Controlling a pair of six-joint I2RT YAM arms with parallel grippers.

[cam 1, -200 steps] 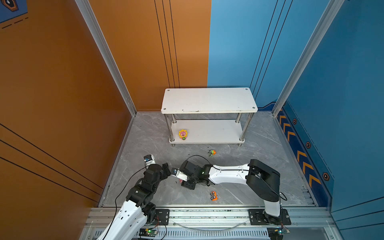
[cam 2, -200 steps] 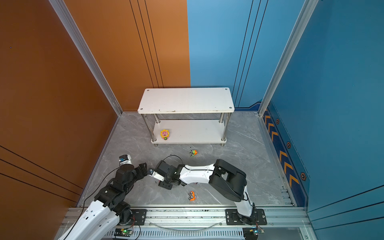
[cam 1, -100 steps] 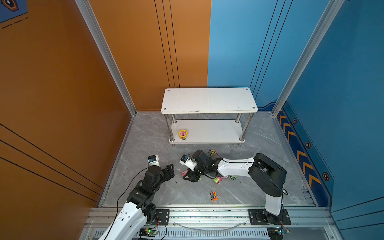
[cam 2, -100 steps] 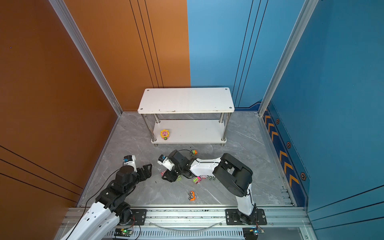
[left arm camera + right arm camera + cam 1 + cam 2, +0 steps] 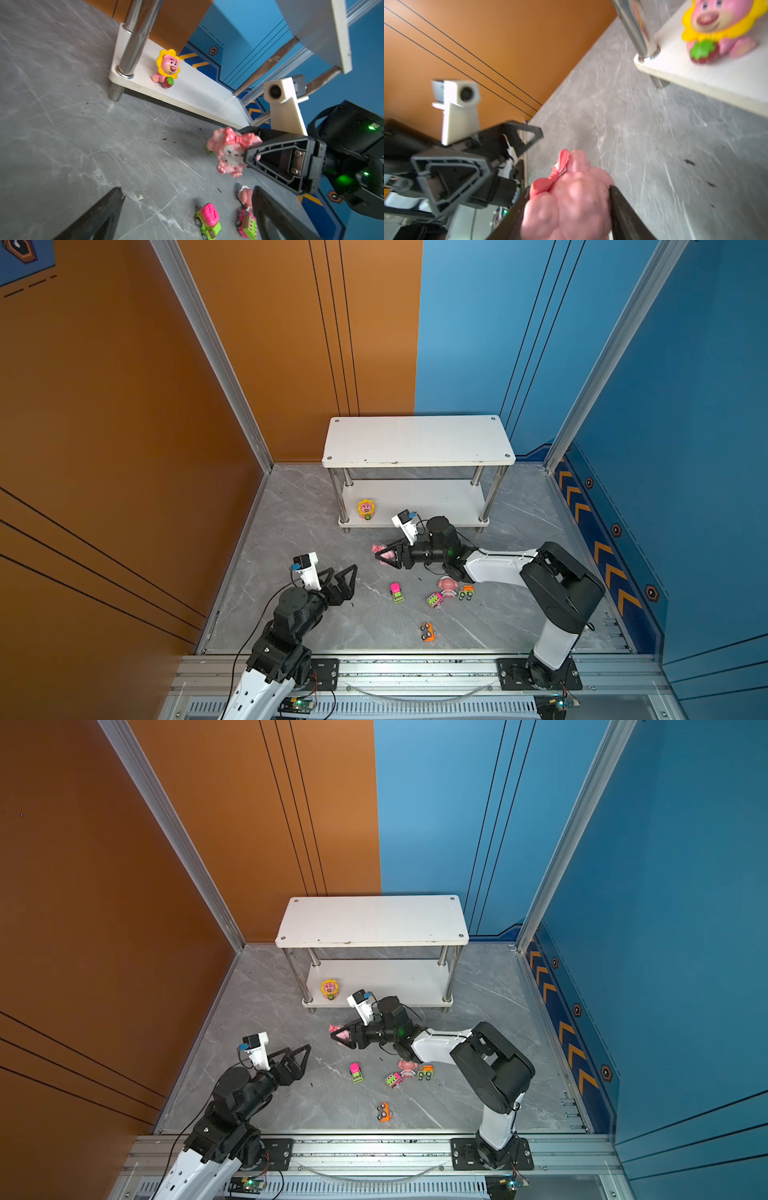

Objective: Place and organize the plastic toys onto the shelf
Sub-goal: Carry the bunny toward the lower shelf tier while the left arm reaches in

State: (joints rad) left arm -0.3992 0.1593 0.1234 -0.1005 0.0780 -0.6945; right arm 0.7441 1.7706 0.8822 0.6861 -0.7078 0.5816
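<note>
The right claw (image 5: 380,556) is clamped on a pink bow doll (image 5: 230,151). It holds the doll low over the gray surface (image 5: 291,531), just in front of the shelf (image 5: 415,439). It is hard to tell if the doll's feet touch the surface. The left claw (image 5: 344,570) has its two fingers wide apart and holds nothing. It points toward the toys.

One toy is already on the shelf. A sunflower bear (image 5: 366,508) stands on the lower board, beside the front post (image 5: 338,497). The other toys lie on the surface: a pink-and-green car (image 5: 397,592), a green-and-pink truck (image 5: 434,600), a small pink doll (image 5: 448,585), an orange-and-green car (image 5: 466,592) and an orange car (image 5: 427,631).

Some things could go wrong from here. The bow doll is round and smooth, so it may slip out if the claw tips or shakes. The lower board sits under the top board, so the claw may bump the top board or the post on its way in. If it goes in too close to the bear, it may knock the bear over. The right arm lies just above the small pink doll and two cars, so it may push them. The two claws are near each other and could bump.
</note>
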